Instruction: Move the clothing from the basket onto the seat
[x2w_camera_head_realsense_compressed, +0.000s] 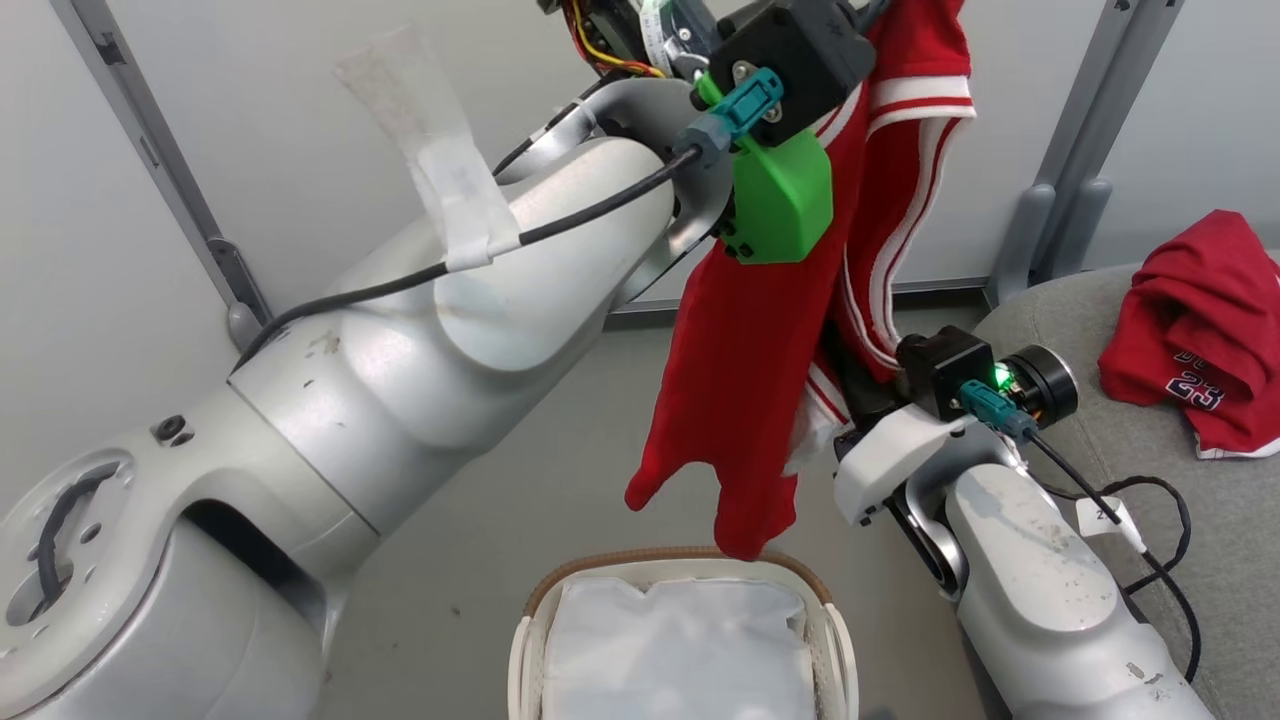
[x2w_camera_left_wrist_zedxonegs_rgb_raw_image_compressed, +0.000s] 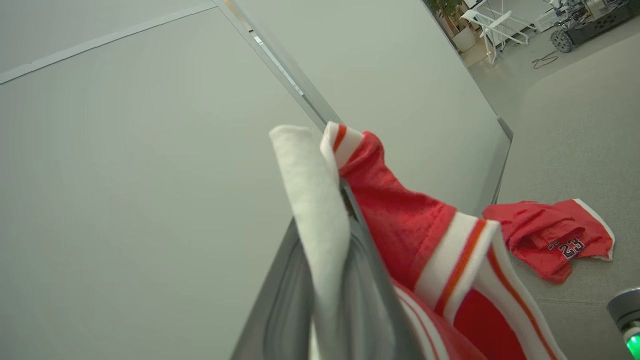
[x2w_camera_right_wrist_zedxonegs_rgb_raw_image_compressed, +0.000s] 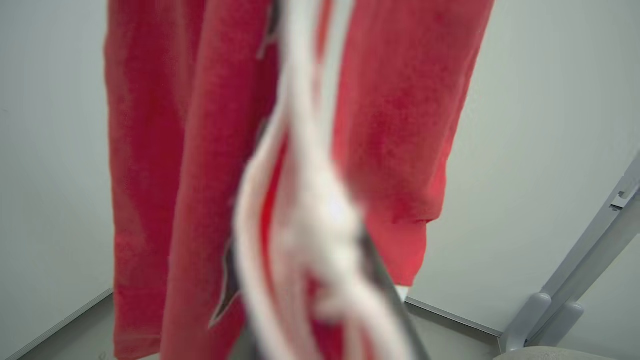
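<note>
Two arms are up; how do they stand? asks the first watcher.

The second answers that the silver left arm (x2w_camera_head_realsense_compressed: 450, 330) slants steeply from the lower left to the top of the head view. Its left hand (x2w_camera_left_wrist_zedxonegs_rgb_raw_image_compressed: 342, 200) is clamped on the white-striped hem of a soft red sports garment (x2w_camera_head_realsense_compressed: 740, 380), which hangs from it in a long drape. The right arm (x2w_camera_head_realsense_compressed: 1030, 570) angles up from the lower right. The right hand (x2w_camera_right_wrist_zedxonegs_rgb_raw_image_compressed: 345, 225) looks closed on a bunch of the same garment's white trim lower down, though that wrist view is blurred.

And the edges, the room around?

The drape's lowest tip hangs at the far brown woven rim of the small oval white plastic basket (x2w_camera_head_realsense_compressed: 525, 650), comes the reply; whether it touches cannot be told. Inside lies the white fabric liner (x2w_camera_head_realsense_compressed: 680, 640). Bare grey floor (x2w_camera_head_realsense_compressed: 560, 450) runs from the basket to the pale wall panel (x2w_camera_head_realsense_compressed: 300, 150). Just right of the right arm curves the rounded edge of the large grey fabric sofa (x2w_camera_head_realsense_compressed: 1230, 560). On it a second crumpled red garment (x2w_camera_head_realsense_compressed: 1190, 330) printed "23" lies apart from the hanging one, with open cushion on its near side.
</note>
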